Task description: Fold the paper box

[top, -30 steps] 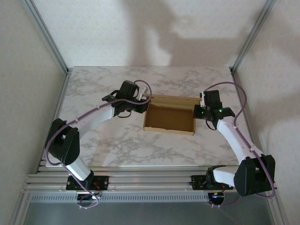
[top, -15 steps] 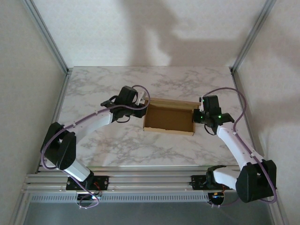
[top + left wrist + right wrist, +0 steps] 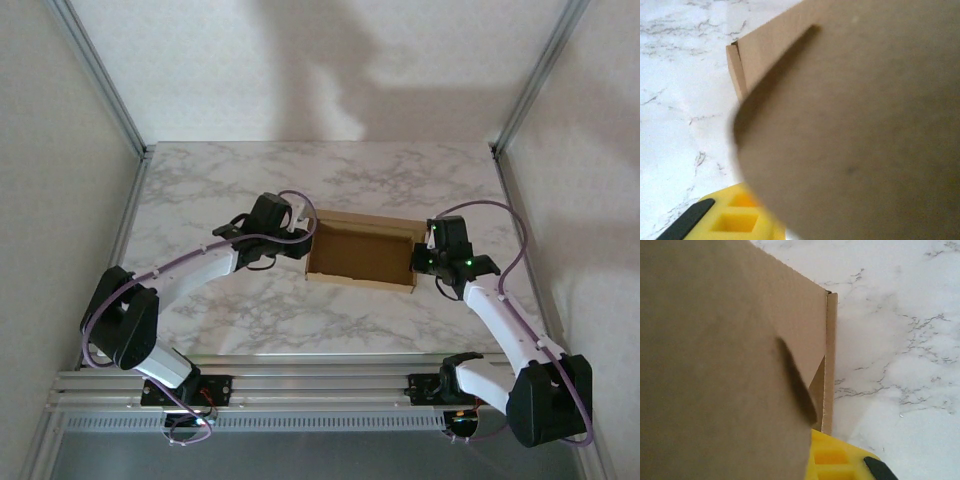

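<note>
Brown paper box (image 3: 360,258) lies between left pincer (image 3: 304,224) and right pincer (image 3: 423,254).

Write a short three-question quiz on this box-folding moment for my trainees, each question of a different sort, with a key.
1. True or false: the paper box lies as a flat, unfolded sheet.
2. Where is the left pincer? A: at the box's left end. B: at the box's right end. C: above the middle of the box.
3. In the right wrist view, what colour is the finger of the right pincer that shows beside the cardboard?

Key: 1 false, its walls stand up and the top is open; 2 A; 3 yellow.
</note>
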Motion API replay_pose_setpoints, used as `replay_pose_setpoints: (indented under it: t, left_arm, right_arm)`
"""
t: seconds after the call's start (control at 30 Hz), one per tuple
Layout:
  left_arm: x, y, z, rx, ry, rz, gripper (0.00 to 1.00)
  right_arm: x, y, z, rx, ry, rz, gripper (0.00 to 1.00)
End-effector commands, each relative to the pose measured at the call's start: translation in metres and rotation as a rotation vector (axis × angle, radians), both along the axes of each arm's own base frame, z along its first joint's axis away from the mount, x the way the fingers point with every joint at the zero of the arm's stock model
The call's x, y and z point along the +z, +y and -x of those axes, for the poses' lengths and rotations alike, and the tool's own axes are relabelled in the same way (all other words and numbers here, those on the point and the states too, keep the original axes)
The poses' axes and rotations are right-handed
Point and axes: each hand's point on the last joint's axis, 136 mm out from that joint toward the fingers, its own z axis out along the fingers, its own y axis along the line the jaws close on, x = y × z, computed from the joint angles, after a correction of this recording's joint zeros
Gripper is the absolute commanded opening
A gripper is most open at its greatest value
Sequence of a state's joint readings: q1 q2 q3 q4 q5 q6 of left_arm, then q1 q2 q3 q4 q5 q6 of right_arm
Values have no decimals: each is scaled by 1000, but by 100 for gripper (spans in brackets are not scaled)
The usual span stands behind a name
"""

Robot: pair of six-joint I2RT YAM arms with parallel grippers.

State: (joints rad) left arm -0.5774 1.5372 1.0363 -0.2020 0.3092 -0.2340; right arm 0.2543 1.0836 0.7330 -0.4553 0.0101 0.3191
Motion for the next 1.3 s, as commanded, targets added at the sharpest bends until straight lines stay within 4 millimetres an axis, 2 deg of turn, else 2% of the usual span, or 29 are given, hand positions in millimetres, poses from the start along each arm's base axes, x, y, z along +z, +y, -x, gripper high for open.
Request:
replay_pose_setpoints:
  t: [0.0,0.27,0.37,0.47,0.7,0.9,1.1,1.2,1.27]
  left_arm:
    - [18,-8,-5,-4,-50,36,24]
    - [19,-11,-12,-18,-57,15,33]
    - [17,-6,-13,-5,-64,-15,41]
    - [13,-2,-16,6,-71,-50,44]
    - [6,-5,-22,-1,-65,-74,50]
    - [7,-8,-28,1,-84,-71,53]
    - [14,-9,-36,16,-113,-71,54]
    - [13,-10,-39,19,-115,-82,54]
    - [11,-11,-41,15,-110,-90,54]
  right_arm:
    - [-1,7,3,25,15,-22,7]
    - [-4,7,2,31,31,-11,7]
    - [-1,5,-1,22,22,4,7]
    - [5,3,-4,15,3,14,7]
    - [10,9,-6,40,3,-10,10]
    - [10,-1,-7,2,-17,29,28]
    - [24,1,-7,14,-67,17,41]
    - [30,-16,-4,-45,-61,87,45]
    - [36,-25,-4,-73,-65,128,54]
